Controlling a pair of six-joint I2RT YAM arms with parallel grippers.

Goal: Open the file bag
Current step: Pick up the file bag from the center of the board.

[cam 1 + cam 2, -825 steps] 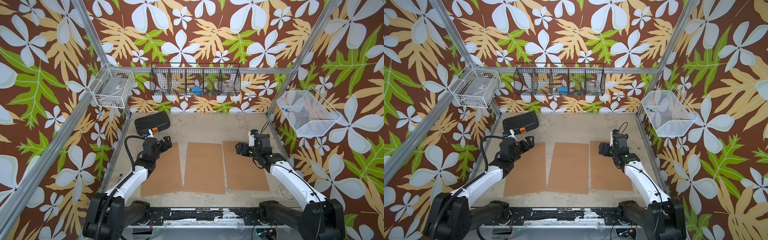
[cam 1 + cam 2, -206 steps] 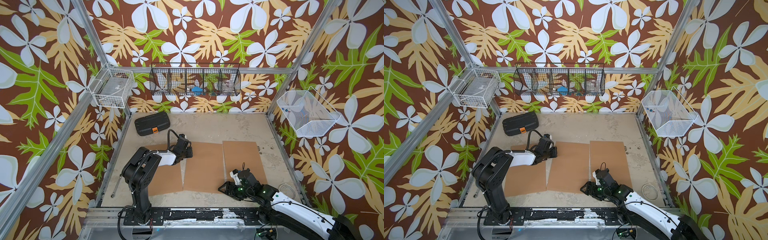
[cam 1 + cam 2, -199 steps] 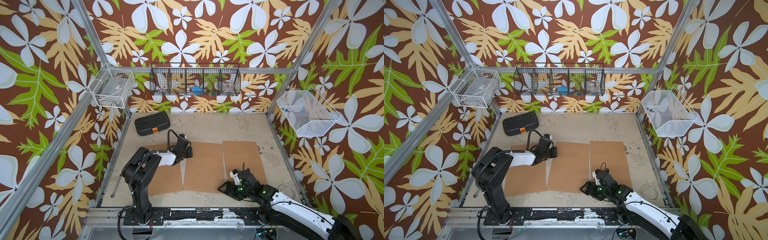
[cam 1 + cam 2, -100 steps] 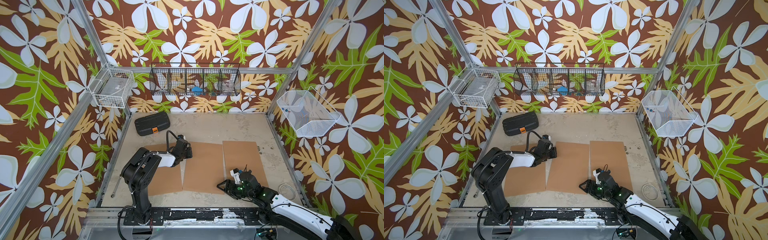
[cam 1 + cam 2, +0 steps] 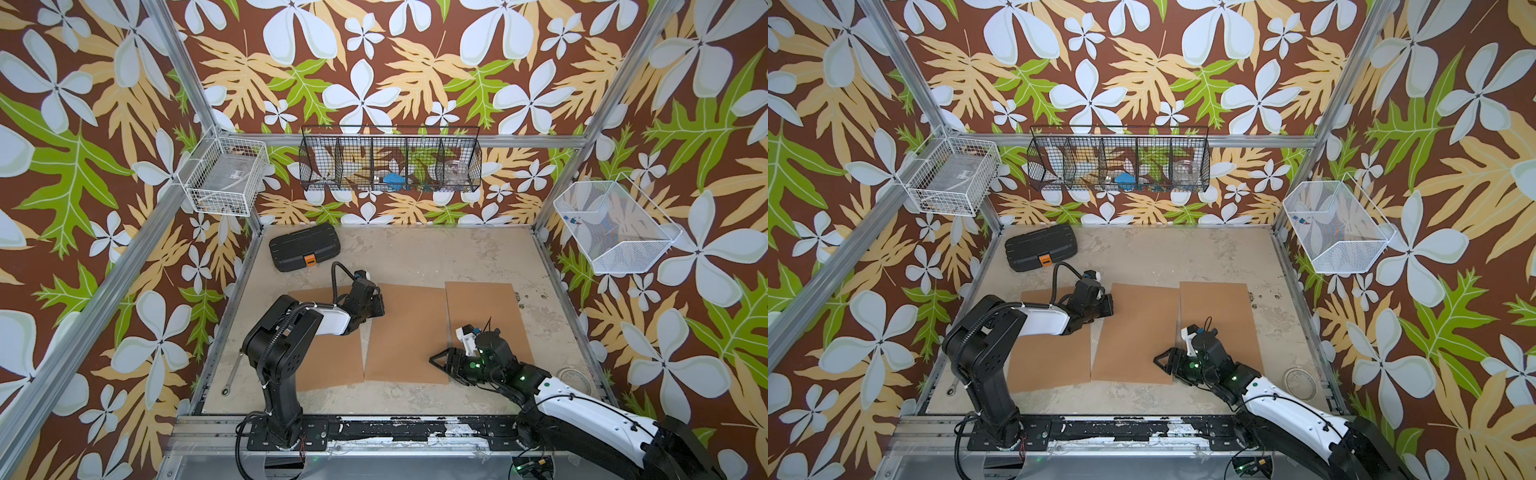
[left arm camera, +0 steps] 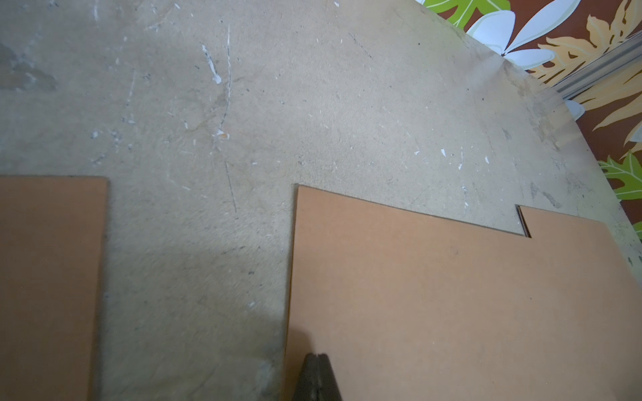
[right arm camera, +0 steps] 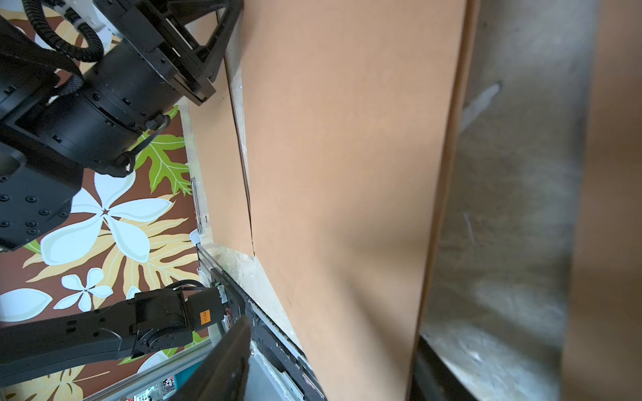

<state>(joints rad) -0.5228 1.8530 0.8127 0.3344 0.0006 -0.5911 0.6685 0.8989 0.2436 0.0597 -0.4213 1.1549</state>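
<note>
Scuffed tabletop; left gripper, pinched shut, sits on the file bag mid-frame. With the right gripper at lower middle, jaws apart, I'd catch its edge and lift slowly.

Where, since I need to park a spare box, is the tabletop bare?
Bare: the back strip between the black case and the right rail, beyond the three brown file bags. Crowded: the middle, with bags, left claw and right claw.
</note>
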